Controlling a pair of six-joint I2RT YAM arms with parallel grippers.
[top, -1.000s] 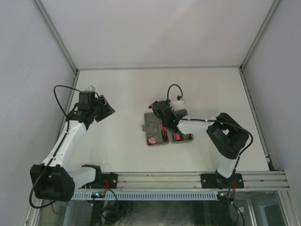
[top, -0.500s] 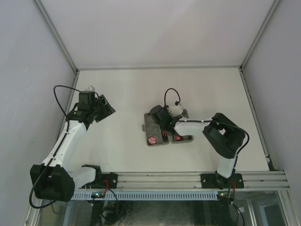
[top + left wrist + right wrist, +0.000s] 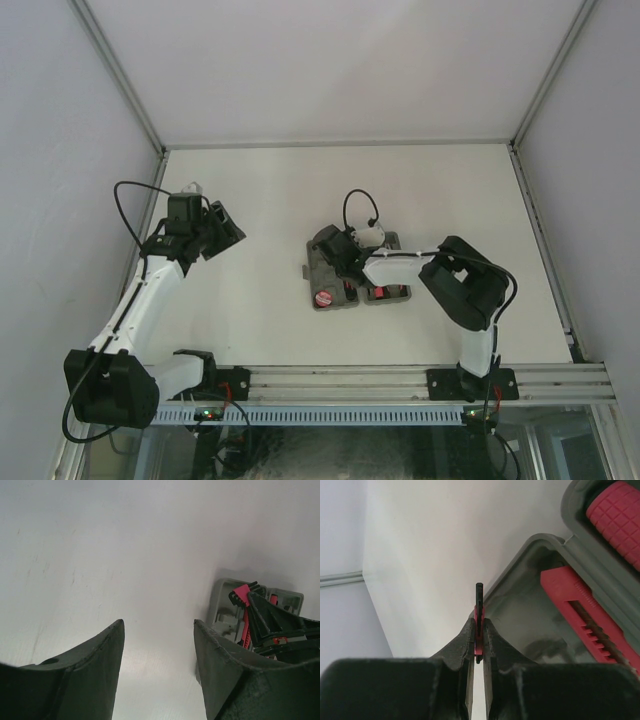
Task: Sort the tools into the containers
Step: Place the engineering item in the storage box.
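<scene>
White tabletop (image 3: 250, 180) enclosed by pale walls. The right gripper (image 3: 479, 630) is pressed together on a thin red-and-black tool (image 3: 479, 605), seen edge-on and pinched by its lower end only. The tool stands upright just over the rim of the grey tool case (image 3: 520, 610), which lies open near the middle of the tabletop. A red slotted tool (image 3: 585, 615) lies along one side of the nearest recess, and a knurled red handle (image 3: 615, 515) lies in the other half. The left gripper (image 3: 159, 625) is spread and empty, near the left edge.

Likely hazards:
- With so short a grip, the tool may pivot or slip.
- Let go above the rim, it may fall outside the case.
- It may land across the slotted tool.
- Descending fingers may knock the case wall.
</scene>
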